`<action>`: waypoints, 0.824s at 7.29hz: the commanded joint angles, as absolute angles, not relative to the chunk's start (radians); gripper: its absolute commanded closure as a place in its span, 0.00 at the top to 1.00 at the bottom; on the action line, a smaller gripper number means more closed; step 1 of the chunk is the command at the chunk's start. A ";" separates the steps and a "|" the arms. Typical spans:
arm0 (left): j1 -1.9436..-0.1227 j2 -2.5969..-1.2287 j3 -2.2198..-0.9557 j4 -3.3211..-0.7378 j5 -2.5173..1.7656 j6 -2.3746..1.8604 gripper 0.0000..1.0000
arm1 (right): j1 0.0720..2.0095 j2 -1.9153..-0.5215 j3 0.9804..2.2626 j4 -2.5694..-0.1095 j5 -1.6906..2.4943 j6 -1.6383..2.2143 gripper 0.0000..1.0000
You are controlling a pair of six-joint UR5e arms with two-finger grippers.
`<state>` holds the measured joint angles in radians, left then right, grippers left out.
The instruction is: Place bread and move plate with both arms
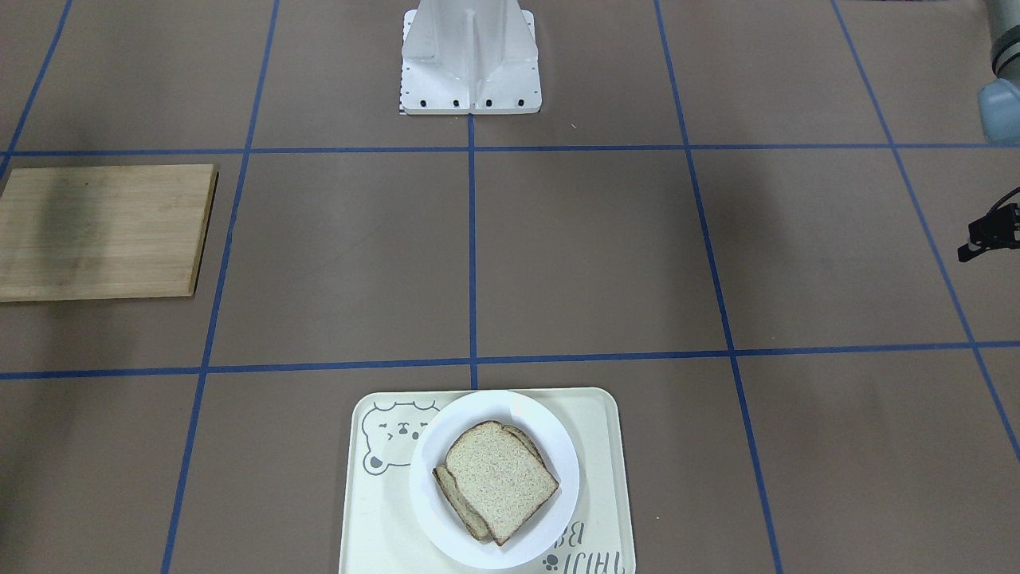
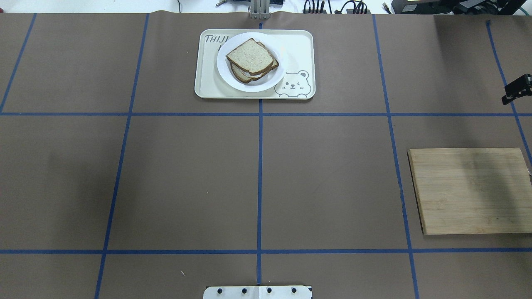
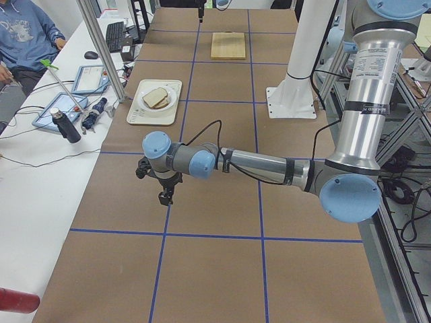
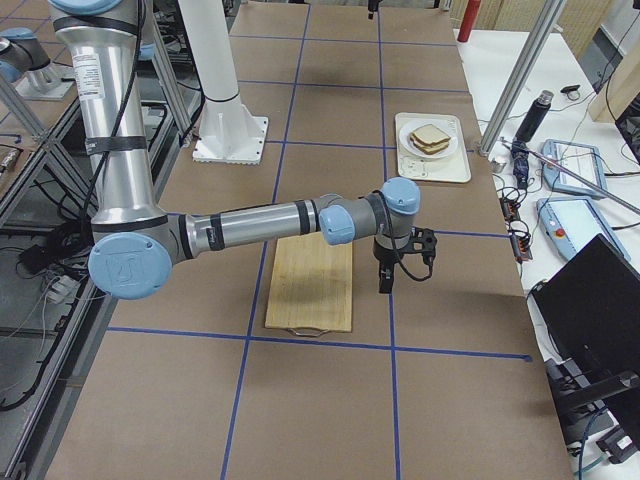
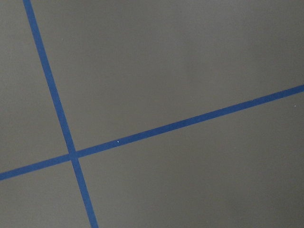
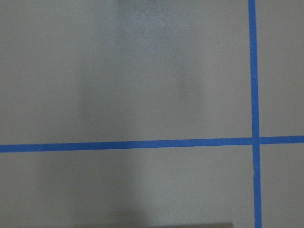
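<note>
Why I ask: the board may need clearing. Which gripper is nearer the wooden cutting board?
Right. The right gripper hangs just beside the wooden cutting board, on its operator side; the left gripper hangs at the opposite end of the table.

the tray (image 2: 299,41) lies at the table's far middle, opposite the stand (image 2: 257,292) at the near edge; the plate (image 2: 226,79) sits on the tray's middle; the bread (image 2: 250,56) lies on top of another slice (image 2: 239,74) on the plate; the board (image 2: 469,191) lies well to the right, nearer the robot; the left gripper (image 3: 163,195) hangs left of the tray, the right gripper (image 4: 385,280) just beyond the board.
</note>
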<state>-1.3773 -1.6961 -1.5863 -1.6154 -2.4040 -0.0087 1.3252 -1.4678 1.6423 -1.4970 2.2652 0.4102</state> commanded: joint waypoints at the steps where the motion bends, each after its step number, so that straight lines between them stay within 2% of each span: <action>1: -1.394 -1.697 -1.621 -1.539 -2.399 0.029 0.98 | 1.371 -1.470 1.644 -1.584 2.266 0.294 1.00; 6: -1.394 -1.692 -1.638 -1.539 -2.399 0.028 0.98 | 1.371 -1.473 1.644 -1.617 2.260 0.201 1.00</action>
